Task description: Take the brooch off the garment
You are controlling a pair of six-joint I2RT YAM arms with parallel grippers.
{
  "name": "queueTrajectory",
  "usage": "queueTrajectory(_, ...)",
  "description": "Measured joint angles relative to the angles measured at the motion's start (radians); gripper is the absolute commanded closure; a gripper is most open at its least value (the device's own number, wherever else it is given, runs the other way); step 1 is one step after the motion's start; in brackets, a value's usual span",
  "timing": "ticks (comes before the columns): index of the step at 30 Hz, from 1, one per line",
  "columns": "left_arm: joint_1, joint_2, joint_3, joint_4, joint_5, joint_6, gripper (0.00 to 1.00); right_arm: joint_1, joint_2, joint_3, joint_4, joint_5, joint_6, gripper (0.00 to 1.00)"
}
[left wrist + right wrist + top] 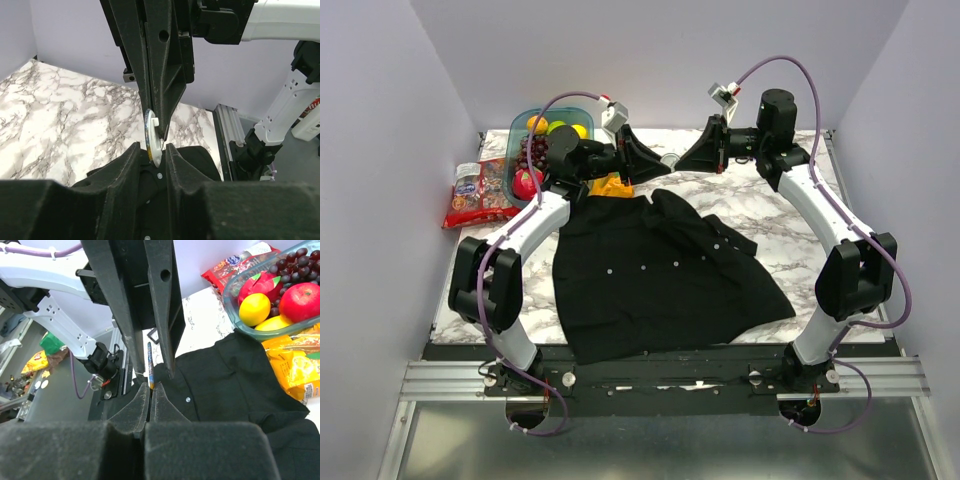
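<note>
Arms meet tip-to-tip, right gripper [150,389] pinching brooch [151,136], left gripper [153,146] straddling it.

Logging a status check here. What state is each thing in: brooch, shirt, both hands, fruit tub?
brooch: apparently off the cloth, upright in the air between both hands.
garment: lying spread on the table, partly rumpled.
right hand: shut on the brooch's edge.
left hand: fingers flank the brooch; grip unclear.
fruit tub: lidless, full.
</note>
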Motion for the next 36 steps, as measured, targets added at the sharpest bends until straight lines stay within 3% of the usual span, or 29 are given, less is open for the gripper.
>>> queueTrajectory(10,-0.003,0.018,0.0,-0.007,-0.014,-0.002,0.74,0.009,0.0,0.005,-0.051,0.011,-0.095,1.0)
queueTrajectory(22,-0.002,0.026,0.0,-0.028,-0.021,-0.031,0.87,0.02,0.0,0.02,-0.153,0.05,-0.232,1.0)
queueTrajectory(29,-0.001,0.026,0.001,-0.052,-0.021,-0.026,1.0,0.022,0.0,0.029,-0.192,0.061,-0.278,1.0)
queueTrajectory(36,-0.001,0.028,0.021,-0.123,-0.031,0.012,1.0,0.031,0.0,0.064,-0.286,0.1,-0.389,1.0)
